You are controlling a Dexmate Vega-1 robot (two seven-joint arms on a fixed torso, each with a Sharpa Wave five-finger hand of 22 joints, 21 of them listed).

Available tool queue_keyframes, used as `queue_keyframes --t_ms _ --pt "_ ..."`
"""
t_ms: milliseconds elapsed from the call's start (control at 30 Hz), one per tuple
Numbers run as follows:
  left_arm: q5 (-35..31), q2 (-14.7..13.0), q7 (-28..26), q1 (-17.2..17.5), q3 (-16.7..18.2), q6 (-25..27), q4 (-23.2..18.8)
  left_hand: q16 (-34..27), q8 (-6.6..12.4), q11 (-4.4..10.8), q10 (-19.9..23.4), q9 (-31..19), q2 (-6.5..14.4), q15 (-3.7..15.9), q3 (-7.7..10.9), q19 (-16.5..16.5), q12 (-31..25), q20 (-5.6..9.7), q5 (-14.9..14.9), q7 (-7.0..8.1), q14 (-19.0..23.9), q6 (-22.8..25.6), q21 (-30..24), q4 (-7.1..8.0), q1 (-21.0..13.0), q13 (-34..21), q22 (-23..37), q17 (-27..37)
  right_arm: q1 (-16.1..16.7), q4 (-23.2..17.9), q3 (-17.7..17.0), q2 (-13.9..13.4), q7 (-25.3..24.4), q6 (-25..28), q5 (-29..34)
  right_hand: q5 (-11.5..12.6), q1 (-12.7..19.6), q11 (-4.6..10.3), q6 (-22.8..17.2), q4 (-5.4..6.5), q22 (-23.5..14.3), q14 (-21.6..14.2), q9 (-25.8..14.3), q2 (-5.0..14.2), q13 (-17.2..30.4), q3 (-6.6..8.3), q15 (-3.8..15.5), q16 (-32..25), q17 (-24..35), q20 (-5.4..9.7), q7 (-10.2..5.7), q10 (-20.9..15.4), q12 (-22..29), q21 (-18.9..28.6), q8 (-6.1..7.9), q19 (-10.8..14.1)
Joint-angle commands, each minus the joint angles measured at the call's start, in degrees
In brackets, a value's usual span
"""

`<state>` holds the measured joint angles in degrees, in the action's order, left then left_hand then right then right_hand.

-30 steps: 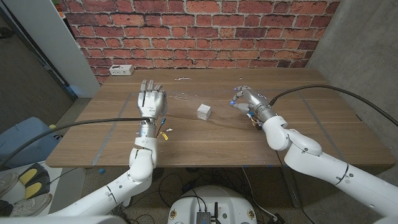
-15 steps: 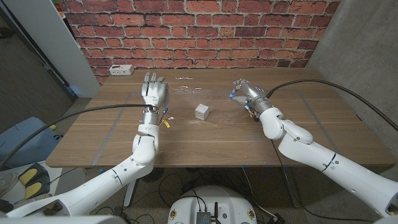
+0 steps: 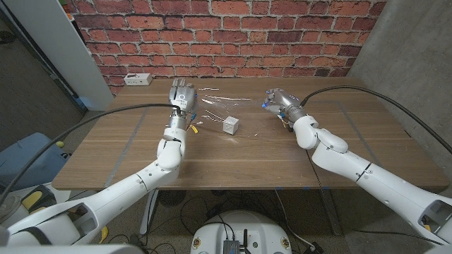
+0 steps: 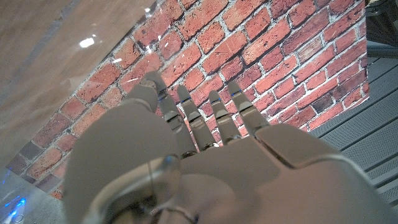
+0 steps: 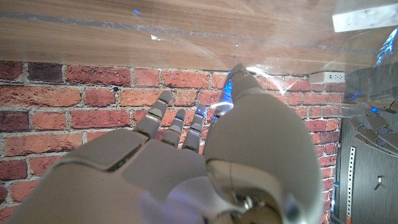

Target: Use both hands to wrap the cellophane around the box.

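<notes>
No text or label can be read.

Box (image 3: 230,125) between hands, perhaps on cellophane (image 3: 220,106)

Both arms are glossy white, rounded shells with a black cable along each; the left hand (image 3: 181,95) and right hand (image 3: 277,99) are matte grey with jointed grey fingers (image 4: 219,115).
</notes>
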<state>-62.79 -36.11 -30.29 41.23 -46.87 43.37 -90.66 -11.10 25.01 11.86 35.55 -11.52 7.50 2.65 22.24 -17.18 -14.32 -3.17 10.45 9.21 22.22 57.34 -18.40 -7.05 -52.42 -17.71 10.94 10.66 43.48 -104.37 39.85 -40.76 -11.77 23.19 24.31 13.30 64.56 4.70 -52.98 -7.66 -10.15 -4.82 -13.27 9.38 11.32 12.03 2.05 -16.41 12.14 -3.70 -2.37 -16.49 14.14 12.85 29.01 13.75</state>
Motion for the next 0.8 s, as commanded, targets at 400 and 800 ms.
queue_keyframes --t_ms 400,800 --pt "5.27 5.72 -3.02 -9.95 -5.65 -3.65 13.64 -0.34 -0.03 0.26 0.41 -0.18 0.14 8.90 0.61 -0.08 -0.09 0.12 0.36 -0.01 0.10 2.80 0.15 -0.05 0.39 -0.17 0.17 0.17 -4.28 8.82 1.18 2.05 -0.92 -4.13 -1.33 -0.67 0.08 -0.07 0.19 0.39 0.02 -0.60 -0.09 0.42 0.25 0.29 1.15 -0.66 0.10 -0.19 0.26 -0.82 -0.15 -0.31 0.09 0.77" --pt "8.92 8.90 -7.70 -14.07 -8.33 -4.79 21.92 -0.47 -0.03 0.25 1.52 -0.14 0.13 9.05 0.94 -0.37 -0.35 0.09 0.37 -0.47 0.53 3.10 0.12 -0.33 0.35 -0.29 0.16 0.11 -8.11 16.09 2.86 4.84 -2.89 -8.02 -0.87 -0.97 0.08 0.07 -0.06 0.41 0.02 -1.00 -0.02 0.41 0.28 0.43 1.36 -0.80 0.10 -0.22 0.28 -1.50 -0.17 -0.39 0.23 0.88"
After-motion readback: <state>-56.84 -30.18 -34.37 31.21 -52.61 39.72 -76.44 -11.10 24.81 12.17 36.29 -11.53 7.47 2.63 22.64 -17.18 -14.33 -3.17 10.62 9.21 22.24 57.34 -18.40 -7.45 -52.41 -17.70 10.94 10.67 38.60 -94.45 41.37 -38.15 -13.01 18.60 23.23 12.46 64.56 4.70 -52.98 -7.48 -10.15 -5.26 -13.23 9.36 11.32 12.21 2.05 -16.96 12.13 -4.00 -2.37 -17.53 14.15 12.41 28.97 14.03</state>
